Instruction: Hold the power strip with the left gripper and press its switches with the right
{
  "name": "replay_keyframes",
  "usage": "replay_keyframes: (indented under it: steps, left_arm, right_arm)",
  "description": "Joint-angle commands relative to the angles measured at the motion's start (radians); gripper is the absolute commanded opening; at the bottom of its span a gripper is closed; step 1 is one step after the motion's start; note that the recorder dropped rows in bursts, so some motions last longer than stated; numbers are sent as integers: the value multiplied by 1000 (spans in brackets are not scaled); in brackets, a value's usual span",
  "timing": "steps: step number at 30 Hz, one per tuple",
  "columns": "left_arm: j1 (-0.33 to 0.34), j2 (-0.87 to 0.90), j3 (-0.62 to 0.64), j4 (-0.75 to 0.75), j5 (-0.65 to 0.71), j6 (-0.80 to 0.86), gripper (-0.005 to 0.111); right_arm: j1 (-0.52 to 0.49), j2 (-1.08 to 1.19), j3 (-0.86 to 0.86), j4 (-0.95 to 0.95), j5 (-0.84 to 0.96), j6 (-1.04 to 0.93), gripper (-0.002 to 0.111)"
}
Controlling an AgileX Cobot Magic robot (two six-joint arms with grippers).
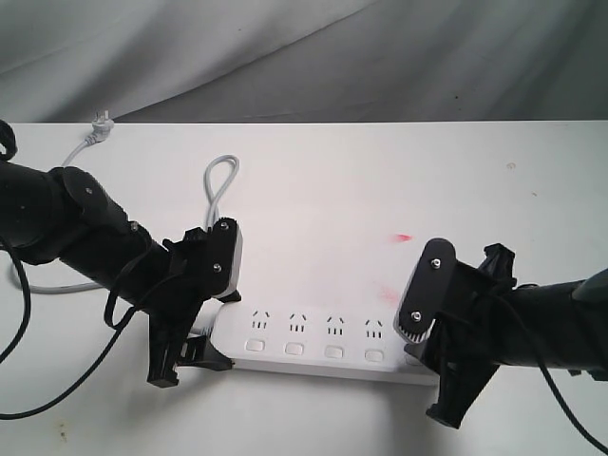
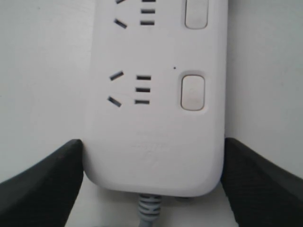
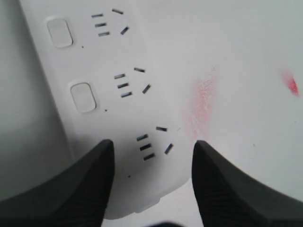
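White plastic on a white table [image 1: 380, 171]: the power strip [image 1: 323, 347] lies flat near the front edge, running from left to right. Four of its switches [image 1: 333, 351] show in a row along the near side, each below a socket set. The left gripper [image 1: 199, 328] straddles the strip's left end, one black finger on the far side and one on the near side. The right gripper [image 1: 439, 356] hangs over the right end with its fingers spread, a black bolted plate [image 1: 426, 294] facing up and covering that end. A thin grey cord [image 1: 220, 180] loops away behind the left arm, and a plug [image 1: 100, 123] lies at the table's far left edge. A small red mark [image 1: 404, 237] sits on the table behind the strip. Grey cloth [image 1: 285, 47] hangs at the back.

From the left wrist, the strip's rounded end fills the gap between the two fingers [image 2: 42, 189]. Both black tips meet the strip's long edges, so the claw seems to be pinching it, though the contact sits right at the strip's edge and is hard to judge. One switch [image 2: 192, 91] lies beside the nearest socket set, and the cord [image 2: 149, 208] leaves the end between the fingers.

From the right wrist, the fingers stand wide apart. One finger [image 3: 71, 189] lies over the strip's switch side; the other [image 3: 236, 189] is over bare table just beside the socket side. Two switches [image 3: 83, 97] are in the clear beyond them. I cannot tell whether the finger touches the strip. A pink smear [image 3: 201, 101] stains the table next to the strip.
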Motion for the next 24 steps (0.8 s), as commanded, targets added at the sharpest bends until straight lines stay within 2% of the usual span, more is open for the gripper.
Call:
replay_keyframes:
  steps: [1,10,24]
  left_arm:
    - [-5,6,-2,0,4,6,67]
    - [-5,6,-2,0,4,6,67]
    - [-5,6,-2,0,4,6,67]
  right_arm:
    - [-6,-10,-4,4,-18,-12,47]
    - [-6,70,-4,20,-5,-12,47]
    - [-6,72,4,27,12,-12,47]
